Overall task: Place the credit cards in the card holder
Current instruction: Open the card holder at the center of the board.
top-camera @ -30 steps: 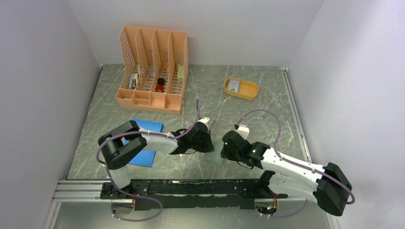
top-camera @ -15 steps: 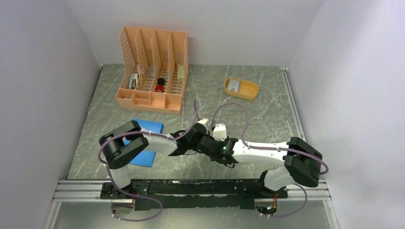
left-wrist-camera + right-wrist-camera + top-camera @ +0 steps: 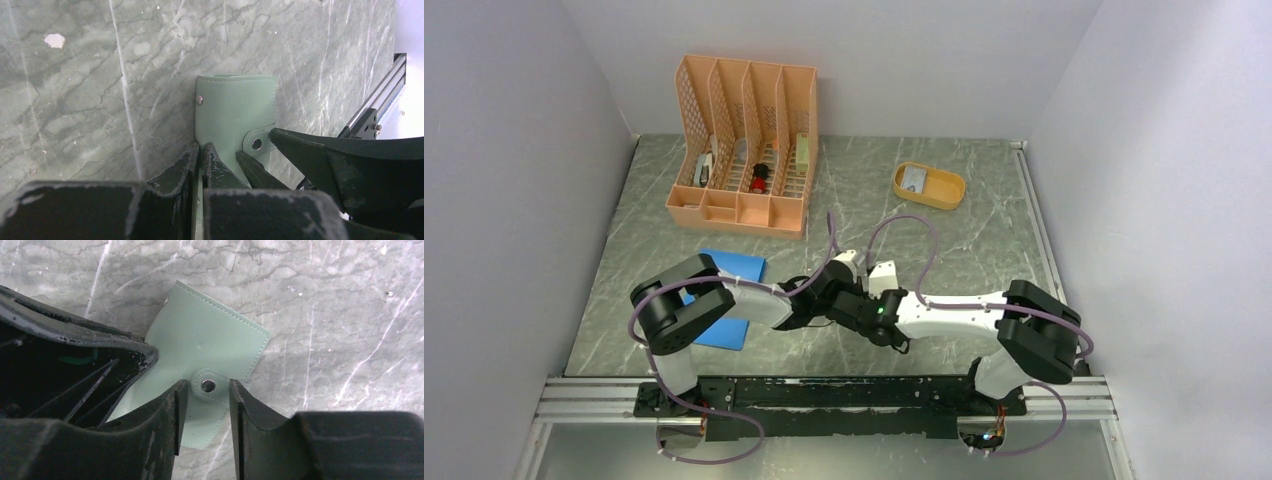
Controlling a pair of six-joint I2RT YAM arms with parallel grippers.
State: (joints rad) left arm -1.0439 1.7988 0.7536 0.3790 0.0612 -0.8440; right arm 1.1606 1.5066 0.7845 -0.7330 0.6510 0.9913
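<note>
Two claws meet at the small sage-green folding wallet (image 3: 210, 340), which lies on the grey marbled surface (image 3: 325, 315) close to the arms. Left claw (image 3: 200, 150) is pinched tight on the wallet's edge; right claw (image 3: 208, 384) stands parted, its fingers either side of the snap-button tab (image 3: 256, 144). One pale grey-white card (image 3: 912, 178) lies well apart in the mustard-yellow oval tray (image 3: 949, 192)

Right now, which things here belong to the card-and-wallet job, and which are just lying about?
Job: card holder, pinched by the left end effector; credit card in the yellow tray.
Lying about: orange file organizer; blue pad.
</note>
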